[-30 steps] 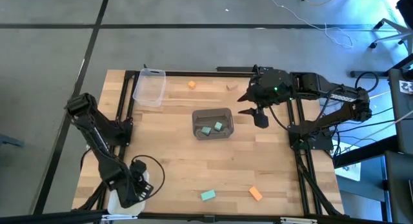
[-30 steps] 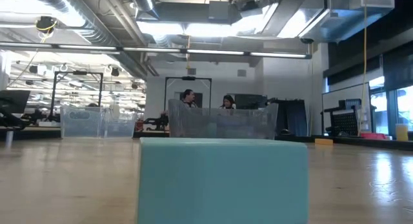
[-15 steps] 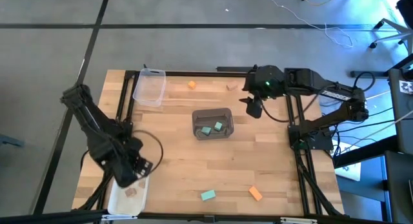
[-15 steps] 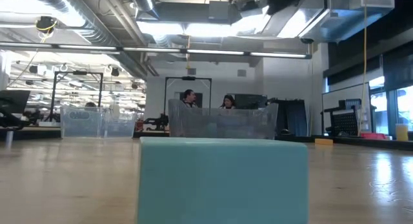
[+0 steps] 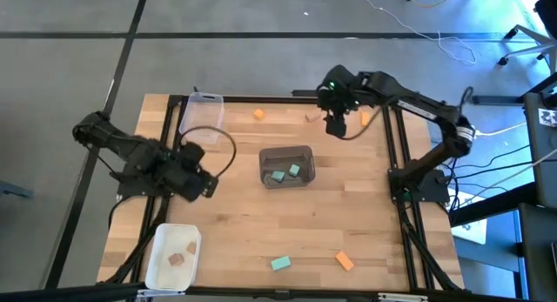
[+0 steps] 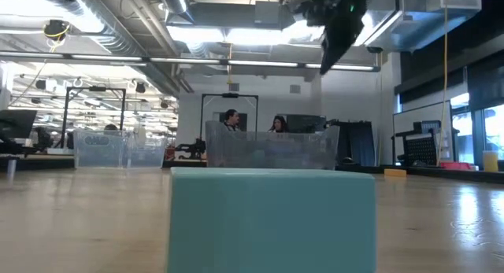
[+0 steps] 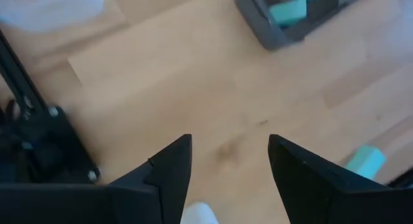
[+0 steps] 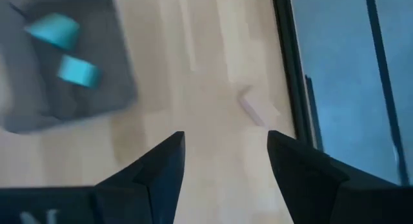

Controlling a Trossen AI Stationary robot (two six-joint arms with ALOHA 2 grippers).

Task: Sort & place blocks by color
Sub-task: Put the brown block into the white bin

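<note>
- Near edge, 6 o'clock: 1 teal block [image 5: 279,264] and 1 orange block [image 5: 345,261] lie loose and apart on the table [image 5: 348,215]. The teal one sits right against the low camera; any nudge toward that edge risks pushing it off.
- White tray [image 5: 157,258], 7 o'clock corner: 2 tan blocks inside. It sits at the table's very edge, so a clumsy drop or arm brush may tip it.
- Left gripper [image 5: 202,184], 9 o'clock, hovers above bare wood, fingers [image 7: 169,167] spread and holding nothing. Risk: a long reach to either near-edge block; a shallow approach could shove the block instead of straddling it.
- Grey bin [image 5: 287,166], table centre: 2 teal blocks inside. Risk: an arm crossing over it catches the rim and shifts it.
- Right gripper [image 5: 335,126], 1 o'clock, released and empty, hangs above the wood near the tan block [image 8: 257,108]. That block lies close to the table's frame rail; a misaligned descent could strike the rail or flick the block outward.
- Far edge, 12 o'clock: 1 orange block [image 5: 258,114] beside the clear bin [image 5: 201,116]; another orange block [image 5: 365,118] shows just past the right arm, partly hidden. Risk: colour mix-up, since the clear bin's contents cannot be told.
</note>
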